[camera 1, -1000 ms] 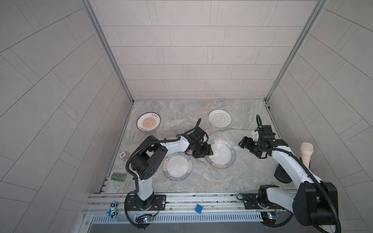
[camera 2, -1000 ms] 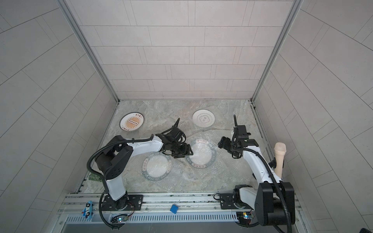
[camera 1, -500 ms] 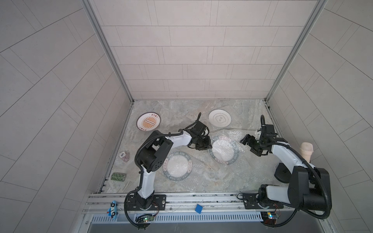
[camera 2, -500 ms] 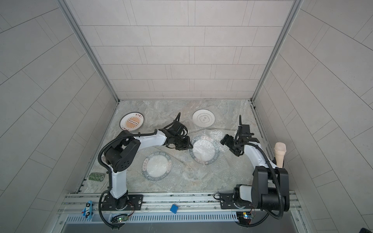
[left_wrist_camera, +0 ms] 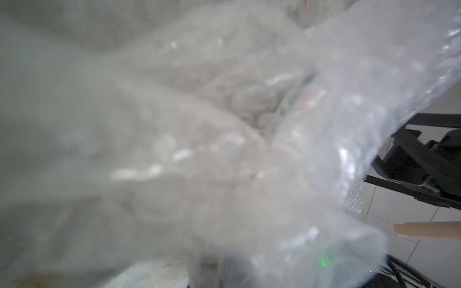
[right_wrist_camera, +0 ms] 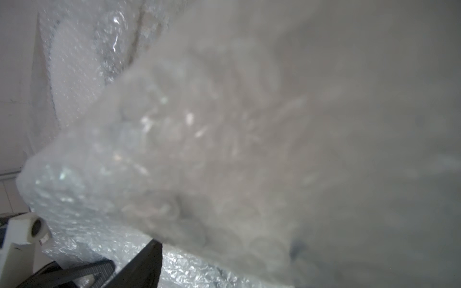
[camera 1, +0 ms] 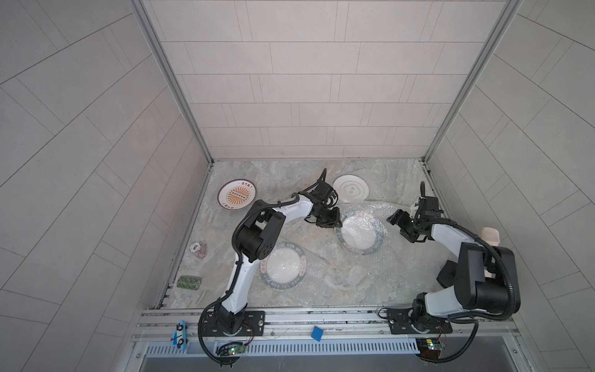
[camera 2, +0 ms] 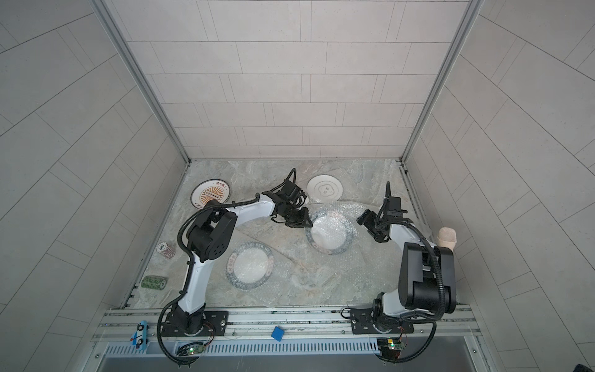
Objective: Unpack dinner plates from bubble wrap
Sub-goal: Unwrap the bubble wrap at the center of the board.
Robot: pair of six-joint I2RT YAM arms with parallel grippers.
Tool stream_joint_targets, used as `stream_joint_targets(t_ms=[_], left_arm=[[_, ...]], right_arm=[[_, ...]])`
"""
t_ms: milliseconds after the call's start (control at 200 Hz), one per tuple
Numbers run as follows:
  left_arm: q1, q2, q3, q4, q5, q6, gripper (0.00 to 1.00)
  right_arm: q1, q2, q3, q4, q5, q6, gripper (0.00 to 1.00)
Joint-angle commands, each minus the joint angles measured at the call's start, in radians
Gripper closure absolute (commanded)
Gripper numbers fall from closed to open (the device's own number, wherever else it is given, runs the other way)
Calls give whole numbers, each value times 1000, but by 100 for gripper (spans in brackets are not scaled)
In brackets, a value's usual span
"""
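Since bubble wrap (left_wrist_camera: 349,99) smothers both wrist views, you cannot tell if the left gripper (camera 1: 331,222) grips it; the right gripper (camera 1: 405,227) shows its jaws apart. The green-rimmed plate (camera 1: 360,232) lies between them under the wrap: a one-sided pull could drag it along.

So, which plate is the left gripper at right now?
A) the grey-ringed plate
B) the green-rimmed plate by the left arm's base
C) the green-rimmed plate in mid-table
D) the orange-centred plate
C: in both top views the left gripper sits at the rim of the mid-table green-rimmed plate.
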Motion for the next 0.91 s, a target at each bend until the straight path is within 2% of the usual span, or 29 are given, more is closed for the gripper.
stream_joint_targets(t_ms=[0,55,120,225,320,450,630,740,901], left_arm=[[5,30,-6,-89,-37,40,75],[12,23,-19,-79,-30,38,68],[24,9,-37,-52,-2,29,60],[46,-28,-76,18,54,-8,47],[74,-90,-130,75,75,-51,40],[147,-246,-278,170,50,-137,34],[260,-474,-348,22,-19,-69,30],[360,-599,-381,-47,-69,-72,30],[492,-731,-407,-118,-176,-76,29]], right_arm=[[0,15,35,132,-41,40,29],[4,10,43,163,-62,45,39],[13,-16,57,166,-75,40,59],[23,-87,72,139,-81,21,83],[45,-153,102,81,-79,1,100],[150,-223,180,-37,-44,-43,100],[434,-202,330,-91,54,-65,100],[634,-91,431,-79,94,-73,100],[876,197,615,-66,98,-96,100]])
